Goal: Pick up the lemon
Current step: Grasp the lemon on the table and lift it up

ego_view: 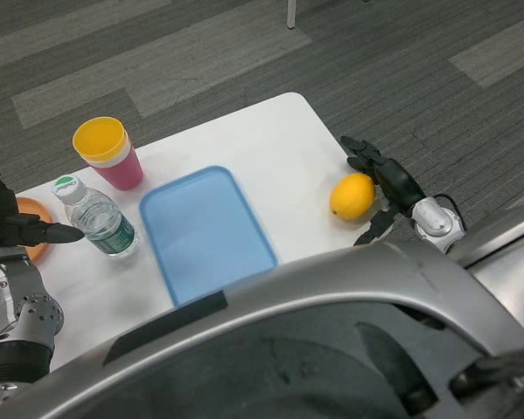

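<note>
The yellow lemon lies on the white table near its right edge. My right hand is just to the right of the lemon, fingers spread apart around its far and near sides, with a small gap still showing. It holds nothing. My left hand waits at the far left edge of the picture, one finger pointing toward the water bottle, nothing in it.
A blue tray lies in the middle of the table. A water bottle stands left of it, a pink cup with a yellow cup stacked in it behind that, and an orange plate at the left edge.
</note>
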Robot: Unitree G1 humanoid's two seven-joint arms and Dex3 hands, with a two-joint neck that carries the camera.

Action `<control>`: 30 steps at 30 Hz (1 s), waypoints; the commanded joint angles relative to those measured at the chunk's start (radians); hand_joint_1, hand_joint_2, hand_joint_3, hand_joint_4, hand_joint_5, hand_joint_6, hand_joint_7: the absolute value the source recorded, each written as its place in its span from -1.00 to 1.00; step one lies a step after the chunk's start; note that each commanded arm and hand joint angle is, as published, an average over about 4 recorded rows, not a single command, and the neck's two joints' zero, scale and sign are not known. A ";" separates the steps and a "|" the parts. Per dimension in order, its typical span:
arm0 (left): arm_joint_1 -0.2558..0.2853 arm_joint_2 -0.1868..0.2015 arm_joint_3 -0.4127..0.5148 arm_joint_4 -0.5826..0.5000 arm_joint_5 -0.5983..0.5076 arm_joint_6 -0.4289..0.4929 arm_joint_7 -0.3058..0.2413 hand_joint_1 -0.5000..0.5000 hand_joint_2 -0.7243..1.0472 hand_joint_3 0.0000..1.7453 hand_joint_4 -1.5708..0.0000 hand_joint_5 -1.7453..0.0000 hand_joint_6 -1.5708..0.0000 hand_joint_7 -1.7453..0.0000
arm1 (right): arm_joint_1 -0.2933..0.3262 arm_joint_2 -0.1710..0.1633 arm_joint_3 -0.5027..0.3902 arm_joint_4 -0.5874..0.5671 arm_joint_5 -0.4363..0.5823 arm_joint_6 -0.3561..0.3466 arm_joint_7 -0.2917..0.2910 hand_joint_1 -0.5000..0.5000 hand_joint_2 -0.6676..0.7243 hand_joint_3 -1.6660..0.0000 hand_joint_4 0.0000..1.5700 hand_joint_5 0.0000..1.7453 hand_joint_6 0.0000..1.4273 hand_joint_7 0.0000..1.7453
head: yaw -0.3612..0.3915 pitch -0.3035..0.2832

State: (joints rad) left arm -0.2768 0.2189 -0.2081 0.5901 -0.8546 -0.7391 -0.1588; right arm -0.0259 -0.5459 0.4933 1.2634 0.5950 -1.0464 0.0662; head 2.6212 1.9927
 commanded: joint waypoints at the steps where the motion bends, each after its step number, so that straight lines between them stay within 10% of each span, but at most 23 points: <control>1: 0.002 0.007 0.002 -0.006 0.003 0.003 -0.002 -0.51 -0.90 -0.90 1.00 0.18 0.97 0.84 | 0.003 0.014 0.016 0.013 -0.006 0.044 0.028 -0.81 -0.27 0.74 0.33 -0.03 -0.55 -0.24 | -0.003 -0.004; 5: 0.002 0.007 0.003 -0.006 0.004 0.003 -0.002 -0.51 -0.90 -0.90 1.00 0.18 0.97 0.84 | -0.003 0.014 0.016 0.021 -0.006 0.058 0.051 -0.60 -0.45 0.69 0.46 0.33 -0.08 0.48 | 0.001 -0.004; 11: 0.002 0.005 0.003 -0.006 0.005 0.003 -0.002 -0.51 -0.90 -0.90 1.00 0.18 0.97 0.84 | -0.016 0.017 0.033 0.041 -0.006 0.074 0.066 -0.42 -0.55 0.55 0.46 0.56 0.17 0.86 | -0.001 -0.009; 30: 0.002 0.005 0.001 -0.006 0.005 0.003 -0.002 -0.51 -0.90 -0.90 1.00 0.18 0.97 0.84 | -0.051 0.016 0.101 0.131 -0.006 0.117 0.078 -0.15 -0.64 0.36 0.48 0.75 0.40 0.92 | -0.002 -0.016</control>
State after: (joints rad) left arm -0.2767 0.2189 -0.2085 0.5897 -0.8543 -0.7391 -0.1588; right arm -0.1153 -0.5466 0.5594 1.3608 0.6123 -1.0163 0.1204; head 2.6191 1.9764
